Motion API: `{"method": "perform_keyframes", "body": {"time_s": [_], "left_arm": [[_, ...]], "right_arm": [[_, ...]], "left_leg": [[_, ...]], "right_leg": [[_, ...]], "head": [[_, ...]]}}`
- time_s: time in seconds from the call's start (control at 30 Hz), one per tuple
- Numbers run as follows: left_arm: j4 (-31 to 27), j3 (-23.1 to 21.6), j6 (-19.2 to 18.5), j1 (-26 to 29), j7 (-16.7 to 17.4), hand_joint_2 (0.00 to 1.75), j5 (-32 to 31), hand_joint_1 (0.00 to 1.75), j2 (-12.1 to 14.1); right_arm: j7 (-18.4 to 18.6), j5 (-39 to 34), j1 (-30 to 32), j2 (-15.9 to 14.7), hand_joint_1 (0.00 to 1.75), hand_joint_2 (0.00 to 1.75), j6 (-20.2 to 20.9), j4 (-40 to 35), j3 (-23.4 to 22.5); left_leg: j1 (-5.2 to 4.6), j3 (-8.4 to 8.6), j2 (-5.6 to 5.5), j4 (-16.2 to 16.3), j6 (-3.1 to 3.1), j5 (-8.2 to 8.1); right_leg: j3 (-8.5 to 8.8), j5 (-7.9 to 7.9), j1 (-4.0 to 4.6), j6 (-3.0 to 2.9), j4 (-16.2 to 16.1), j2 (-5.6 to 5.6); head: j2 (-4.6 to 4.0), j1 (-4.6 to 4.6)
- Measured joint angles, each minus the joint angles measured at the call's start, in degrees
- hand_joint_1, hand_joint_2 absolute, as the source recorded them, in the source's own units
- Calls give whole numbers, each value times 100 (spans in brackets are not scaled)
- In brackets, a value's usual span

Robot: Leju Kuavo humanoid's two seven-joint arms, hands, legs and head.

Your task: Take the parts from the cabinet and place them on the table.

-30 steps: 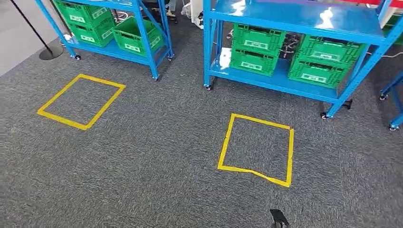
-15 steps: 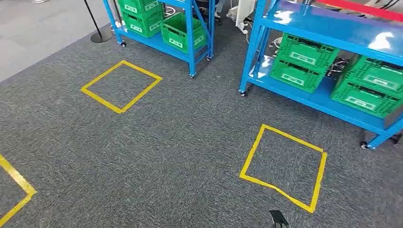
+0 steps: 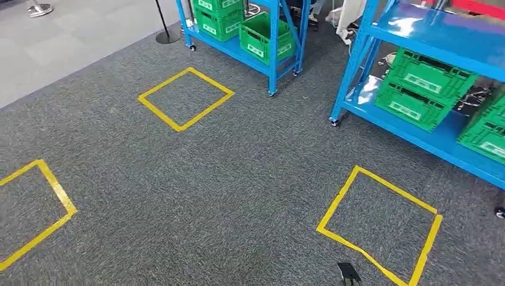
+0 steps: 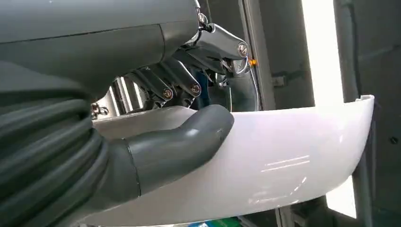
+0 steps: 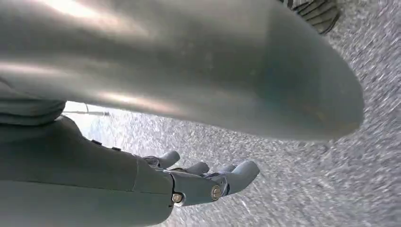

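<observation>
left hand [image 4: 156,142] grips a white curved part [image 4: 283,156], right hand [image 5: 208,182] hangs slack and holding nothing above the carpet [image 3: 196,179]; blue shelving [image 3: 429,36] nearby, desk delivery outstanding.

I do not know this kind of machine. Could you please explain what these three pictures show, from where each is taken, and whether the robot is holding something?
This is a walking humanoid robot with two arms and many-fingered hands. The wide picture is from its head, looking down at grey carpet marked with yellow tape squares. Behind these stand blue shelving racks holding green crates.

The other two pictures are from cameras at the wrists, so they look turned. In the left wrist view, the left hand lies against a smooth white curved part; its thumb rests on it, but I cannot tell whether it grips it. In the right wrist view, the right hand hangs over the carpet with fingers apart, holding nothing.
</observation>
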Motion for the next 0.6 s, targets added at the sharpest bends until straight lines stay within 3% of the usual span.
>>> {"method": "perform_keyframes", "body": {"time_s": [0.03, 0.17, 0.2, 0.23, 0.27, 0.3, 0.33, 0.37, 0.4, 0.43, 0.5, 0.53, 0.57, 0.6], "left_arm": [[-4, 0, -2, -6, 0, 175, 0, 175, 0], [-20, 11, -2, 30, 0, 175, -18, 175, 11], [-42, 18, -2, 67, 2, 175, -35, 175, 9], [-68, 20, 7, 60, -5, 175, -44, 175, 7], [-66, 17, 0, 38, -2, 175, -50, 175, 7], [-55, 17, -2, 35, -2, 175, -50, 175, -13], [-48, 17, -2, 38, -2, 175, -48, 175, -20], [-37, 17, -2, 36, -2, 175, -39, 175, -22], [-31, 17, -2, 36, 0, 175, -39, 175, -22], [-4, 17, -2, 32, 0, 175, -4, 175, -24], [20, 17, -2, 4, 0, 175, 0, 175, -22], [33, 15, -2, -21, 0, 175, 11, 175, -22], [44, 13, -2, -59, 0, 175, 11, 175, -22], [55, 11, -2, -101, 0, 175, 9, 175, -22]], "right_arm": [[17, 0, 0, 13, 0, 0, -2, 0, 0], [28, -7, -25, 44, 0, 0, -7, 0, 0], [28, -4, -42, 48, 0, 0, -7, -2, 0], [28, 6, -43, 61, 0, 0, -2, 0, 0], [28, 11, -30, 77, 0, 0, -4, 0, 0], [28, 13, -5, 76, 0, 0, -7, 0, 0], [28, 13, -1, 76, 0, 0, -9, 0, 0], [31, 9, 11, 74, 0, 0, -15, 0, -2], [30, 9, 10, 74, 0, 0, -15, 0, -2], [30, 2, -5, 74, 0, 0, -17, 0, -2], [28, -31, -14, 76, 0, 0, -24, 0, -7], [20, -33, -16, 76, 0, 0, -33, 0, -13], [13, -48, -18, 76, 0, 0, -31, 0, -22], [13, -55, -19, 79, 0, 0, -31, 0, -31]], "left_leg": [[-54, 111, 285, -222, 55, -33], [-105, 77, -47, -306, 149, 40], [-29, 173, -125, -370, 169, 109], [-20, 170, -192, -388, 201, 117], [-12, 159, -262, -386, 230, 140], [-12, 152, -350, -385, 234, 143], [-12, 147, -401, -384, 238, 145], [-12, 137, -515, -377, 242, 149], [-11, 135, -548, -373, 241, 150], [-1, 134, -707, -354, 232, 153], [17, 131, -864, -320, 192, 147], [32, 117, -936, -290, 155, 139], [1, 81, -1012, -237, 102, 105], [14, 69, -1062, -247, 65, 112]], "right_leg": [[29, -31, 34, 41, 5, -60], [122, -57, -12, 166, -41, -339], [129, -90, -50, 218, 14, -135], [75, -202, -50, 231, 155, 258], [-83, -413, -50, 236, 500, 470], [-302, -631, -47, 237, 954, 558], [-412, -717, -47, 241, 1169, 571], [-659, -856, -45, 248, 1612, 583], [-712, -854, -46, 248, 1690, 585], [-747, -647, -48, 248, 1605, 592], [-336, -82, -53, 226, 677, 695], [-82, 111, -76, 224, 144, 977], [-58, 58, -40, 224, 22, 1052], [-61, 85, -55, 187, 16, 944]], "head": [[2, 9], [0, 9], [0, 6], [0, 15], [0, 29], [2, 37], [0, 35], [0, 35], [0, 35], [0, 35], [0, 35], [2, 35], [2, 28], [0, 33]]}}
